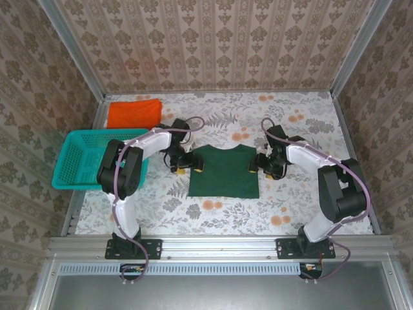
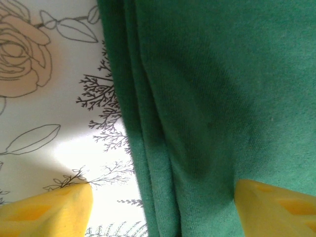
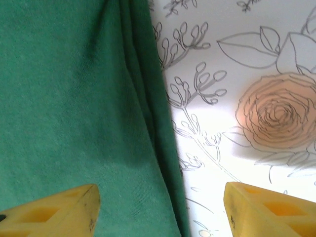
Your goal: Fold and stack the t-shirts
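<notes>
The dark green t-shirt [image 1: 224, 171] lies flat in the middle of the flowered table, its sleeves tucked in. The orange t-shirt [image 1: 133, 113] sits folded at the back left. My left gripper [image 1: 187, 165] is low at the green shirt's left edge. In the left wrist view the left gripper [image 2: 163, 212] is open: one yellow fingertip [image 2: 47, 212] over the tablecloth, the other over the green cloth [image 2: 222, 98], the layered edge between them. My right gripper [image 1: 260, 165] is at the shirt's right edge. The right gripper [image 3: 160, 210] is open, straddling that edge [image 3: 158, 123] the same way.
A teal mesh basket [image 1: 84, 158] stands at the table's left edge beside the left arm. Patterned walls close in the back and both sides. Bare tablecloth [image 1: 290, 206] lies in front of and to the right of the green shirt.
</notes>
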Action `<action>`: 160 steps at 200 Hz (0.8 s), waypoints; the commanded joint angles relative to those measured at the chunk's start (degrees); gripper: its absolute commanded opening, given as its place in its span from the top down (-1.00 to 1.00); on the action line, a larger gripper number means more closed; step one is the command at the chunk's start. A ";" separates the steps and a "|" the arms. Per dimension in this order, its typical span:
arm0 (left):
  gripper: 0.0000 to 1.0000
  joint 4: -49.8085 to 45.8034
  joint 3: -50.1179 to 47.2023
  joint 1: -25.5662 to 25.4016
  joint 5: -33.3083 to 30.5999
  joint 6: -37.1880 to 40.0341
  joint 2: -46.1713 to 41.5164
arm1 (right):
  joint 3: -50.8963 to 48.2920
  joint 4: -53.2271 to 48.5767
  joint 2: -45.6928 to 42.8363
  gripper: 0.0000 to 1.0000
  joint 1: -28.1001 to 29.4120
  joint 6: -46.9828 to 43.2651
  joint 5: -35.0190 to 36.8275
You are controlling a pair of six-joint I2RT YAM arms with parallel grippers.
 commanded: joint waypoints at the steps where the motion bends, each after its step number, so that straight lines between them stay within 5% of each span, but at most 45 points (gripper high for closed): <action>1: -0.40 1.81 2.66 -1.44 0.61 1.97 3.47 | -1.79 0.23 -2.07 -0.38 0.22 -1.03 -1.23; 33: -0.22 1.37 7.60 -3.52 2.49 1.66 8.12 | -2.57 0.36 -2.16 -0.37 0.20 -0.94 -2.03; 160: 0.76 3.46 21.35 -7.41 -15.09 -5.93 19.33 | -5.95 -2.35 -12.26 -0.35 0.17 3.11 -5.52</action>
